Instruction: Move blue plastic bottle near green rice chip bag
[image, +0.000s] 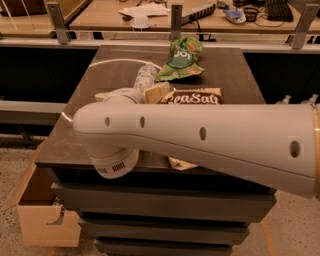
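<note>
The blue plastic bottle (145, 76) lies on its side on the dark table (227, 75), at the middle back. Its far end is close to the green rice chip bag (182, 56), which lies crumpled at the table's back edge. My gripper (129, 94) is just in front of the bottle's near end. It is mostly hidden behind my big white forearm (200, 137), which crosses the view from the right.
A brown-and-cream "Sea Salt" bag (193, 96) lies right of the bottle, partly under my arm. A cream wrapper (180, 163) sits at the table's front edge. A cardboard box (42, 210) stands on the floor at left. Clear pump bottles (285, 99) stand at right.
</note>
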